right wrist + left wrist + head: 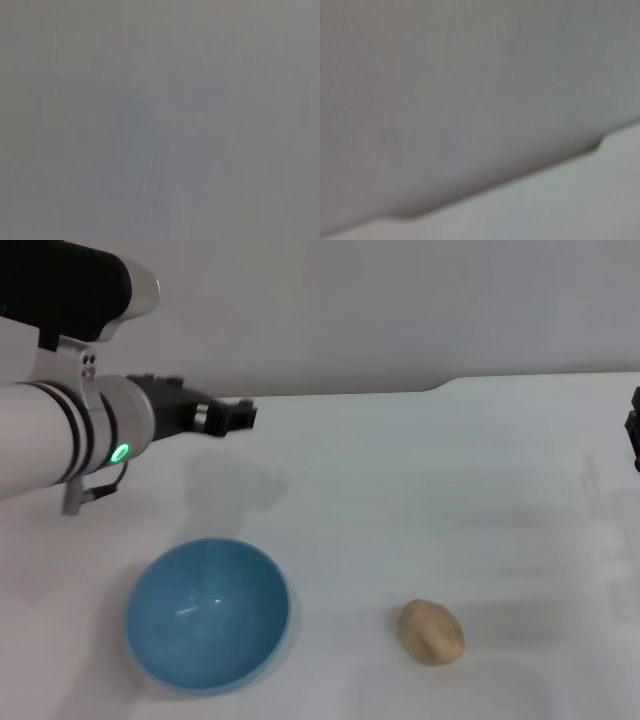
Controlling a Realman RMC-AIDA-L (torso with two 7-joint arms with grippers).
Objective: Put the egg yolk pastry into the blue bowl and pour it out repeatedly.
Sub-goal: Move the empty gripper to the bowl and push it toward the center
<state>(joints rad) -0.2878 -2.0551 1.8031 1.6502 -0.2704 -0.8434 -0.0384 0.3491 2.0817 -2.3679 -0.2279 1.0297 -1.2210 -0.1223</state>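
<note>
White counter (450, 490) meets a grey wall (400, 310); left gripper (235, 417) hovers above, fingers' state unclear; right gripper (634, 435) barely in view.

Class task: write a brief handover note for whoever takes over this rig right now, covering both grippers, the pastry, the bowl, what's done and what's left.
Left gripper: raised above the table, behind the blue bowl, holding nothing.
Right gripper: only a sliver shows at the right edge, parked.
Blue bowl: upright, empty, front left.
Egg yolk pastry: lying on the table right of the bowl, apart from it.
Done: nothing visible.
Left: pick up the pastry, drop it in the bowl, pour out, repeat.
</note>
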